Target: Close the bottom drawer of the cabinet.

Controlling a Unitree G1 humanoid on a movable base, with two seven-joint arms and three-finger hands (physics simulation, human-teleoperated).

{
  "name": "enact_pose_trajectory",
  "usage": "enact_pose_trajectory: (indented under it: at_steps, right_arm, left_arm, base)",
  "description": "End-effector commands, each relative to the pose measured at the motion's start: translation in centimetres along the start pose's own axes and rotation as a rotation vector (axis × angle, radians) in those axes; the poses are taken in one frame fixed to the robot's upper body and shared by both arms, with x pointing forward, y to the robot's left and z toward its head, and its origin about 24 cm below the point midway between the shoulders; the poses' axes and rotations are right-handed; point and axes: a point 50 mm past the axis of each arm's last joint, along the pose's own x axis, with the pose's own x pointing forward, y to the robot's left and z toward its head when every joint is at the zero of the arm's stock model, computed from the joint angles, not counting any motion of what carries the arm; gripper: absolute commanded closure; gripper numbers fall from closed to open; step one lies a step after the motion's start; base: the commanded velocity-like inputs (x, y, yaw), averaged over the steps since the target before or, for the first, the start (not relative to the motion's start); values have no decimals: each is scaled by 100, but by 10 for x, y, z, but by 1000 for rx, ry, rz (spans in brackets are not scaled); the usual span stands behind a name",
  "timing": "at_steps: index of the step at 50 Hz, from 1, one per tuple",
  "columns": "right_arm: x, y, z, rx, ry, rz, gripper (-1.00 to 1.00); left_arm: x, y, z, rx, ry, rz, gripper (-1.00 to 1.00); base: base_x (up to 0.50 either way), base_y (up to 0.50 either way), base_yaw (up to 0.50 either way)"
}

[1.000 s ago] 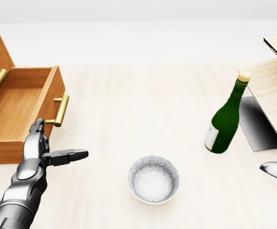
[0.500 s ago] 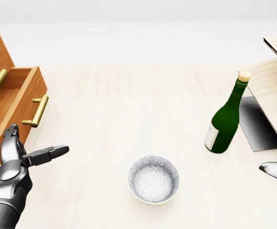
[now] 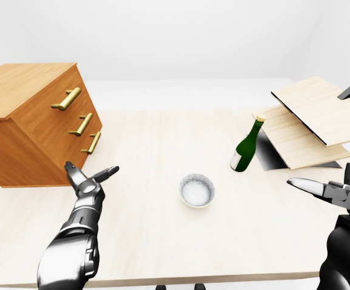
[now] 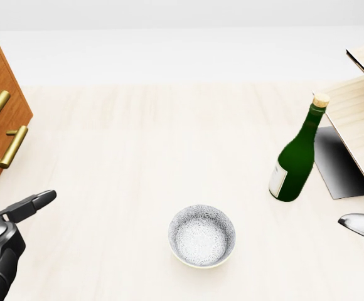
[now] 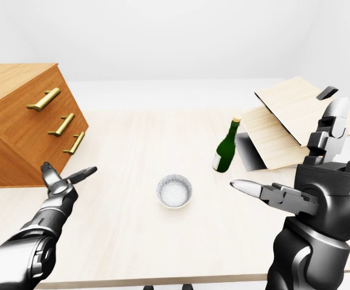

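Wooden cabinet [image 3: 36,127] with bottom drawer [image 3: 92,142] flush, just above the left hand [image 3: 85,183], fingers spread.

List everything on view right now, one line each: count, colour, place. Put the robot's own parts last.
cabinet: one, brown wood, left side of the left-eye view, on the table.
drawer handles: three, brass, stacked down the cabinet's face; all drawers look flush.
bowl: one, white with grey pattern, middle of the table.
bottle: one, dark green with pale label and cork, upright, to the right of the bowl.
wooden boards: light wood, count unclear, leaning together at the right edge.
table: one, pale wood, under everything.
left hand: one, metal grey, fingers open, below the cabinet in the view, touching its bottom drawer.
right hand: one, dark grey, fingers open, right side of the right-eye view, holding nothing.
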Motion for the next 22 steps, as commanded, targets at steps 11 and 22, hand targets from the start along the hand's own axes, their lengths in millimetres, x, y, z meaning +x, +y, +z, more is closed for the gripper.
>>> enact_pose_trajectory:
  at_steps: [11,22]
  right_arm:
    - [3,1,7,8,-37,0,-100]
    - [1,1,2,5,-13,1,-100]
  left_arm:
    - [20,51,12,-41,-17,142,-100]
    - [-3,-17,36,-438,-14,-282,-100]
  base:
    - [0,0,0]
    - [0,0,0]
